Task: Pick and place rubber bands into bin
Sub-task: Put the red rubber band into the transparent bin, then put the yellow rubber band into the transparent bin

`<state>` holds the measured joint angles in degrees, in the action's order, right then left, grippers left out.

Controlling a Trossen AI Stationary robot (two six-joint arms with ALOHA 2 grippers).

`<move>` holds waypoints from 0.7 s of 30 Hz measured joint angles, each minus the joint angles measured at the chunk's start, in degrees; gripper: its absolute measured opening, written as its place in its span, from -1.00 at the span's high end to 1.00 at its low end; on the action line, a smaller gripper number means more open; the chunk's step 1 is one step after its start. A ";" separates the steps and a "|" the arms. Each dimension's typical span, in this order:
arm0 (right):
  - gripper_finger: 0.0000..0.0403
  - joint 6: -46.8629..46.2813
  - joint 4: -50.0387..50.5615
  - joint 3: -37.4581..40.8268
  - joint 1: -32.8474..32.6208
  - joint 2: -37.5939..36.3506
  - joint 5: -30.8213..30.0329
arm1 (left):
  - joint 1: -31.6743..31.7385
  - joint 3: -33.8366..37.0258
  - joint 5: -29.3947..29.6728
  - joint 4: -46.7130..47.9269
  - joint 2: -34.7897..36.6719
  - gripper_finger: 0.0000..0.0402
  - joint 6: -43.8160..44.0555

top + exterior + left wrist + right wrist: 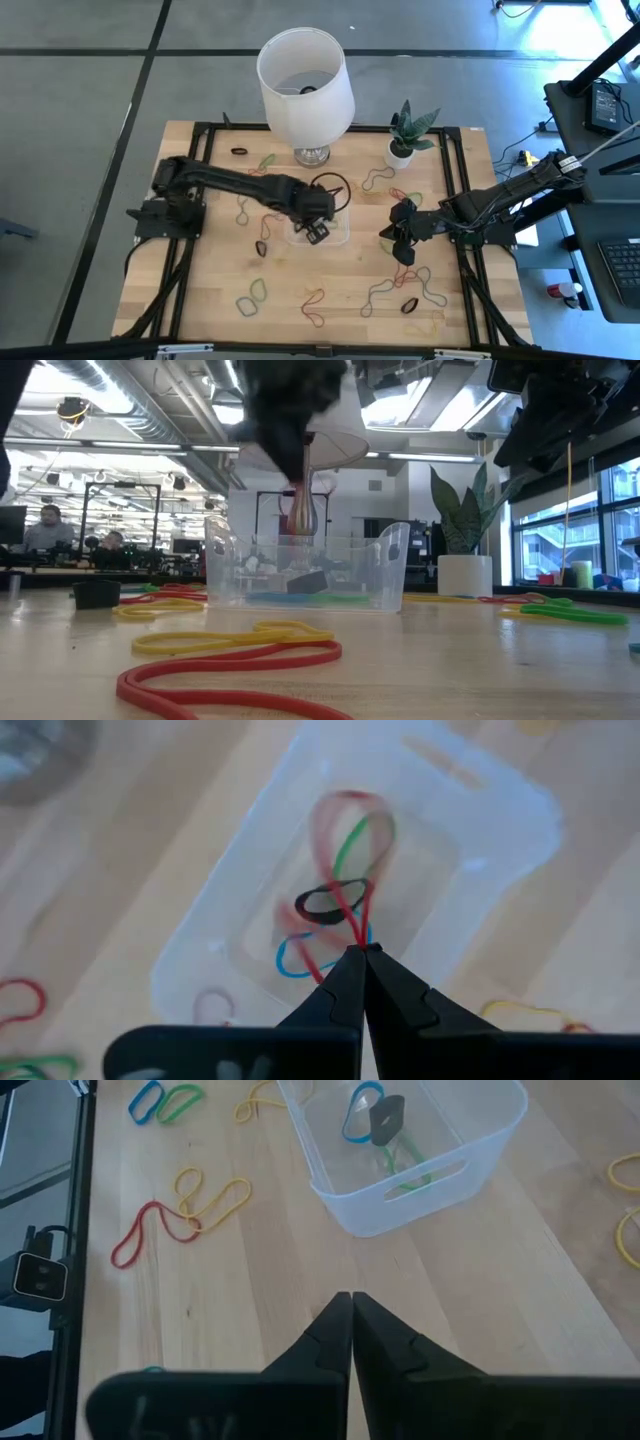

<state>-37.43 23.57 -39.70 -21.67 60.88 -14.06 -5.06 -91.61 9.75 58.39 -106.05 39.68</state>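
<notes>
the left end effector [362, 952] hangs directly over the bin [338, 236], its fingers pinched closed on a red rubber band [335, 860] that dangles as a long loop into the container; held this way, the band should fall inside once the fingers part. the bin sits near the centre of the worktop [210, 280], at about 6 o'clock from the white lampshade [305, 75]. inside it i count three bands lying loose: one blue [358, 1110], one black [387, 1116], one green [408, 1165]. the right end effector [351, 1308] waits at about 3 o'clock from the bin, closed on nothing, tips pointing toward it over bare wood.

one bin, one lampshade, one small potted plant [404, 135] at about 1 o'clock from the bin. the bands still scattered on the worktop are too many and too thin to count surely; i judge well over a dozen, mostly at 4 to 8 o'clock from the bin, so the task looks early.
</notes>
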 joint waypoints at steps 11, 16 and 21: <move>0.92 0.22 0.10 0.00 0.00 0.00 0.04 | 3.37 0.02 -8.89 0.23 -8.83 0.68 -1.69; 0.92 0.35 0.46 -0.02 0.00 0.00 0.04 | 4.23 0.00 -9.94 0.19 -7.30 0.39 -1.70; 0.92 0.55 0.12 -0.02 0.01 0.00 0.04 | 4.96 0.00 -7.91 0.73 -2.10 0.30 -1.72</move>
<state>-36.88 23.69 -39.72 -21.66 60.88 -14.02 -0.10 -91.61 1.85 59.12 -108.15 37.96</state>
